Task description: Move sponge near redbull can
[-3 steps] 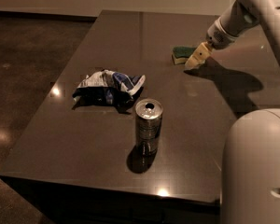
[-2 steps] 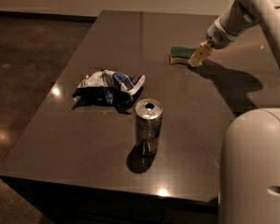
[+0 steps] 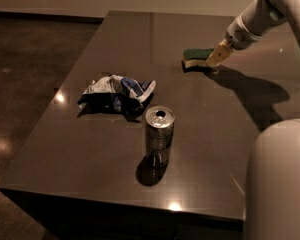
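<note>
The sponge, dark green on top over pale yellow foam, lies flat on the dark table at the far right. My gripper reaches down from the upper right and is at the sponge's right end, low over the table. The redbull can, silver with an open top, stands upright near the table's front middle, well apart from the sponge.
A crumpled blue-and-white foil snack bag lies left of the can. My white robot body fills the lower right corner. The table's left edge drops to a dark floor.
My gripper has shifted slightly right and back, showing more of the sponge. The sponge, can and bag have not moved.
</note>
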Motion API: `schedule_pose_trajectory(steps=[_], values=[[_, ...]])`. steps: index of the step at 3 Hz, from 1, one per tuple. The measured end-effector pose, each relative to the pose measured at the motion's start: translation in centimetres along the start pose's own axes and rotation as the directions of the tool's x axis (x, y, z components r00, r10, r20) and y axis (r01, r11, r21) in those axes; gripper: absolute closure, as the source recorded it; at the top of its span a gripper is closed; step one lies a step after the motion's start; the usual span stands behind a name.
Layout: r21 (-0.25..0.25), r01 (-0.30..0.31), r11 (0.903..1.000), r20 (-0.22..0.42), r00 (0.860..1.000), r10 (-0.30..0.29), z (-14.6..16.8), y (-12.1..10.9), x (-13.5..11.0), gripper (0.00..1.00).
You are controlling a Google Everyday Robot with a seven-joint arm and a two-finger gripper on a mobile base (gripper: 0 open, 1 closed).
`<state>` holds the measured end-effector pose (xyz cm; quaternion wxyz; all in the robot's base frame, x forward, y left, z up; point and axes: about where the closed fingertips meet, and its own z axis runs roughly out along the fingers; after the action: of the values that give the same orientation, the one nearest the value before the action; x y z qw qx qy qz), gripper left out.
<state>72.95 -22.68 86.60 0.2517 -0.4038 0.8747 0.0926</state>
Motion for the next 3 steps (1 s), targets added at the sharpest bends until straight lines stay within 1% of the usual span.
schedule_pose_trajectory(steps=[1, 2, 3], values=[[-0.007, 0.021, 0.9997, 0.019, 1.000, -0.021, -2.3, 1.6, 0.7, 1.00], [-0.008, 0.079, 0.9969, 0.034, 0.996, -0.078, -4.9, 4.2, 2.0, 1.00], [-0.041, 0.150, 0.9879, 0.035, 0.988, -0.149, -6.3, 8.1, 4.1, 1.00]])
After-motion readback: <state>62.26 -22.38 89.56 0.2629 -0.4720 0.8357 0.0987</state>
